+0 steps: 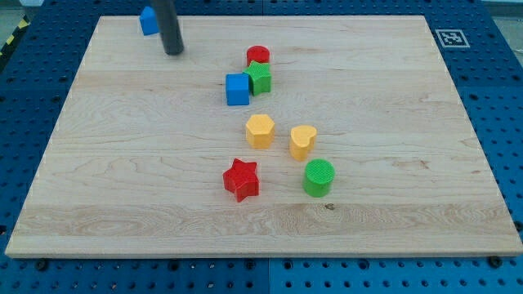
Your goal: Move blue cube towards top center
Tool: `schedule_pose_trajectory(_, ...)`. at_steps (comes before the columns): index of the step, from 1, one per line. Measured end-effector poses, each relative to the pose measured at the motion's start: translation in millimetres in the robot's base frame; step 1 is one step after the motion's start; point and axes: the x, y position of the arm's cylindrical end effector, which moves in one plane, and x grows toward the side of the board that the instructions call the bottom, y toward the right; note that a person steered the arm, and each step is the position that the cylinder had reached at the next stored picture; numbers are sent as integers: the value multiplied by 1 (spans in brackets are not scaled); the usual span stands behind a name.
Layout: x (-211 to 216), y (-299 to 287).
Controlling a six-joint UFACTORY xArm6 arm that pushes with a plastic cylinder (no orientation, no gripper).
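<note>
The blue cube [237, 89] sits on the wooden board [392, 163] a little above the middle, touching a green star block [260, 77] on its right. A red cylinder [258, 55] stands just above the green star. My tip [173, 52] is near the view's top left, well to the left of and above the blue cube, not touching it. A second blue block [148, 20] lies just up and left of the rod, partly hidden by it.
A yellow hexagon block [260, 130], a yellow heart-like block [302, 141], a red star [241, 180] and a green cylinder [319, 177] lie below the middle. A marker tag [452, 37] sits off the board's top right corner.
</note>
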Motion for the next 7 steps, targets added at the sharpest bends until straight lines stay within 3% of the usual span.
schedule_pose_trajectory(1, 36, 20)
schedule_pose_trajectory(4, 49, 13)
schedule_pose_trajectory(7, 134, 31)
